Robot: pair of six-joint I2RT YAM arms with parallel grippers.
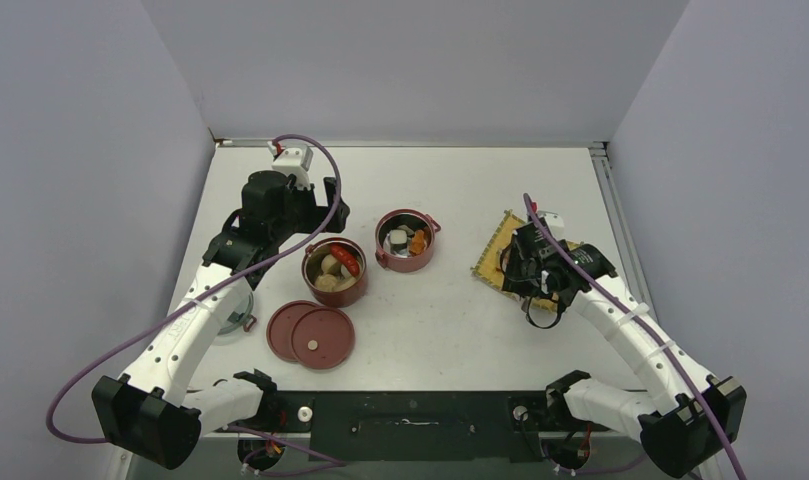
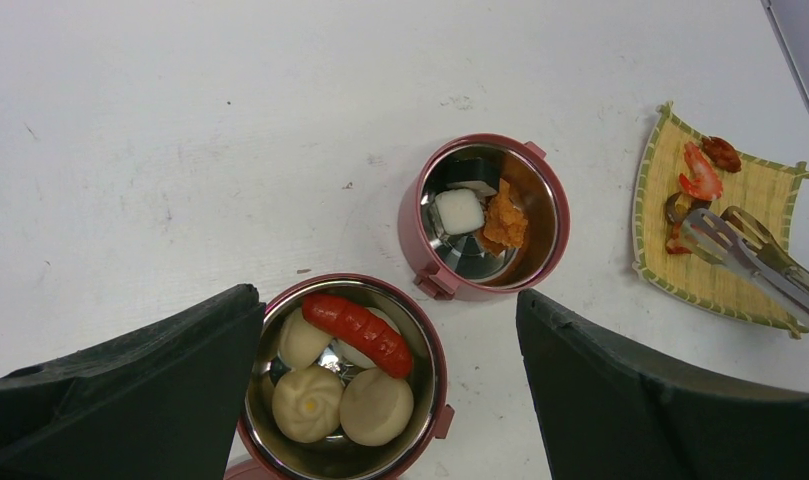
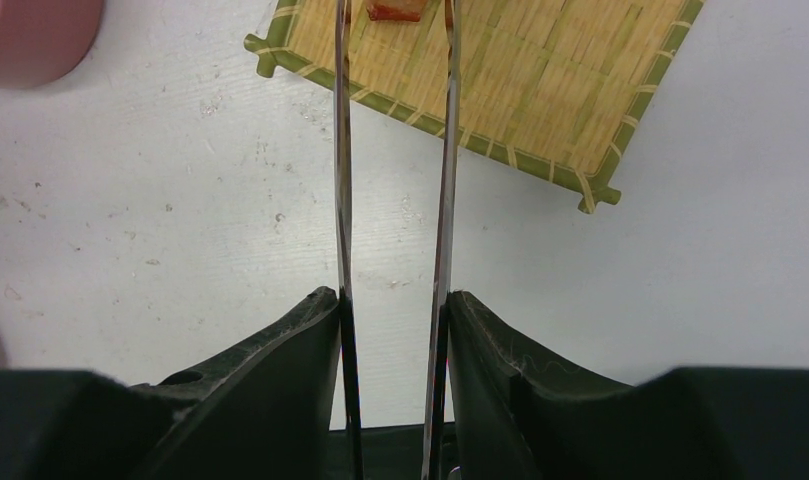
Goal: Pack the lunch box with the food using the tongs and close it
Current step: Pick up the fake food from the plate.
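The right gripper [image 3: 392, 310] pinched the tongs [image 3: 446, 150], narrowly parted, tips flanking a red food piece [image 3: 392, 10] on the mat [image 3: 540, 90], top centre

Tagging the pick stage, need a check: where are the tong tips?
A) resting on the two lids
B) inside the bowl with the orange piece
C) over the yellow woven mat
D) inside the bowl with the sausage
C: the right gripper clamps the tongs, and their tips sit over the yellow mat, by the reddish food pieces lying on it.
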